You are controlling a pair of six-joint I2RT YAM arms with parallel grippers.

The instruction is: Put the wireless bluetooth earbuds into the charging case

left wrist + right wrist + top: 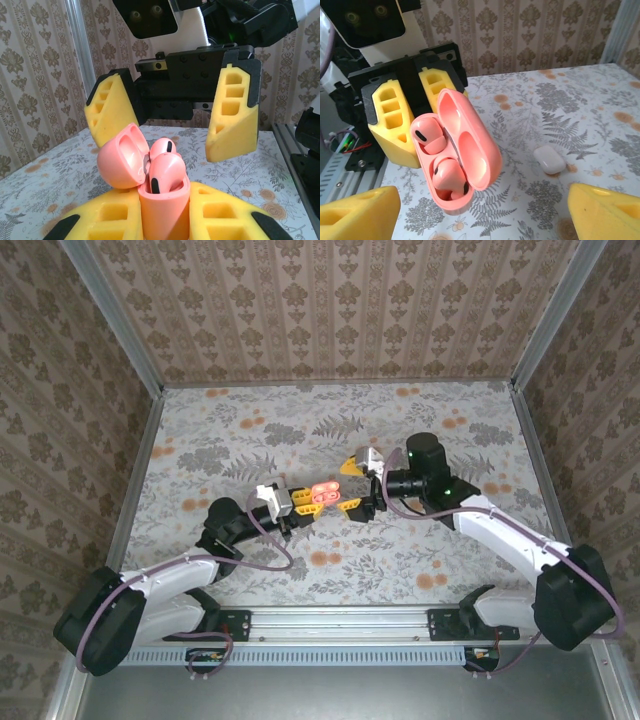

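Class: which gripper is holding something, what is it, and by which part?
The left gripper clamps the pink charging case by its lower body. The right gripper is open, holding nothing.

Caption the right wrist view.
Left claw holds the open pink charging case, both earbuds inside; white case beyond.

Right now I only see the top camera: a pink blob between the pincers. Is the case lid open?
Observer: Yes. The left wrist view shows the lid hinged open beside the case.
Operator: Earbuds in?
Observer: Both earbuds sit inside it, per the right wrist view.
Operator: Which pincer holds it?
Observer: The left pincer clamps it; the right pincer is open, off it.
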